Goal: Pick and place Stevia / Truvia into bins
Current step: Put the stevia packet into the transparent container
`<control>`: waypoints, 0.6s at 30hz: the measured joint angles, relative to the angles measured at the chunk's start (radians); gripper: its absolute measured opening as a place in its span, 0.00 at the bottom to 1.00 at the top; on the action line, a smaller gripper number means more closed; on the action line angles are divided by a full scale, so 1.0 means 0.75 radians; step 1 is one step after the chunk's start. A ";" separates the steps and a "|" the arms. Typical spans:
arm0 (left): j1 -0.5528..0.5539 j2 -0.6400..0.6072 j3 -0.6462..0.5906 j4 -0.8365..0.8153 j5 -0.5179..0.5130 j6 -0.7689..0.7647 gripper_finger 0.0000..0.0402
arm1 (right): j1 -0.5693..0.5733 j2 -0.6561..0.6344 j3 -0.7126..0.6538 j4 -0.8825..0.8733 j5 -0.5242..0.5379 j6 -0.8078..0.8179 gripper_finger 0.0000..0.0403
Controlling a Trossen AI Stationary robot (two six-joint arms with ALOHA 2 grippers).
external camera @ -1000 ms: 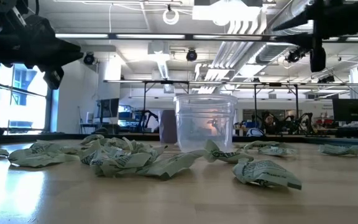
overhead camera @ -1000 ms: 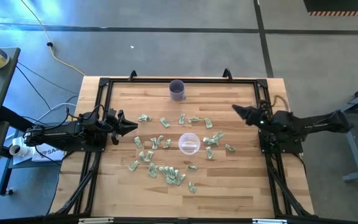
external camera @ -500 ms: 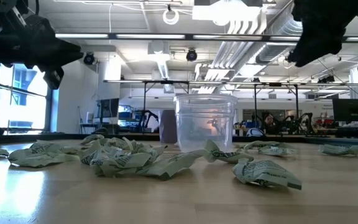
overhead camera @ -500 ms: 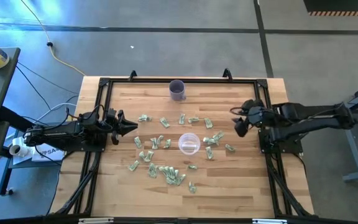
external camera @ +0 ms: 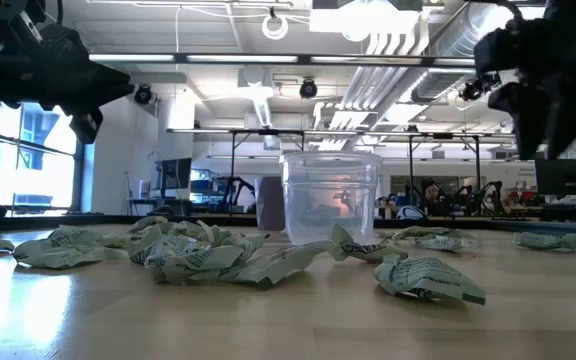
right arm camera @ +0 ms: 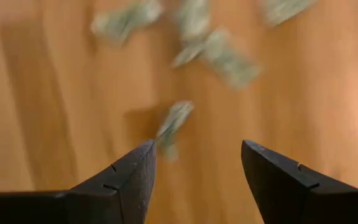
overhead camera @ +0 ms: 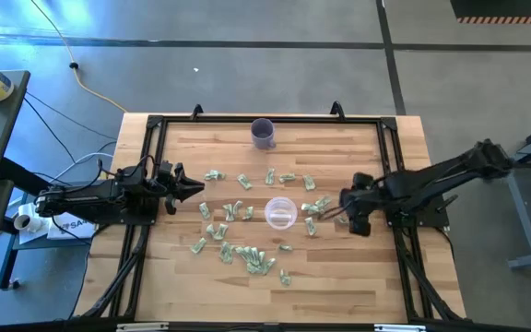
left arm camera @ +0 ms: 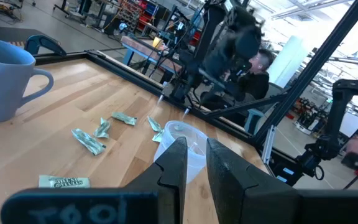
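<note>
So, right gripper (overhead camera: 348,210) hanging over the table at about 3 o'clock from the clear cup (overhead camera: 280,212), fingers spread wide, holding nothing. Nearest sachet (right arm camera: 173,127) right below the gap, long axis running roughly fingers-to-away. Other Stevia packets (overhead camera: 238,251) scattered round the cup. Left gripper (overhead camera: 187,189) parked way out at 9 o'clock, pinched nearly together.

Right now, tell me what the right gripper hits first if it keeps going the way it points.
Probably a sachet. The right gripper is open and points down at the table, and that sachet lies between its fingers' line of travel. Its height above the wood is hard to judge.
</note>
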 joint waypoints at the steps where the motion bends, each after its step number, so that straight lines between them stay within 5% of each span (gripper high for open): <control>1: -0.001 0.000 0.000 0.000 0.000 0.000 0.24 | 0.020 0.038 0.000 0.001 -0.029 -0.002 0.56; 8: 0.000 0.000 0.000 0.000 0.000 0.000 0.24 | 0.067 0.287 0.000 0.141 -0.076 -0.023 0.56; 18: 0.000 0.000 0.000 0.000 0.000 0.000 0.24 | -0.091 0.505 0.000 0.227 -0.126 0.247 0.56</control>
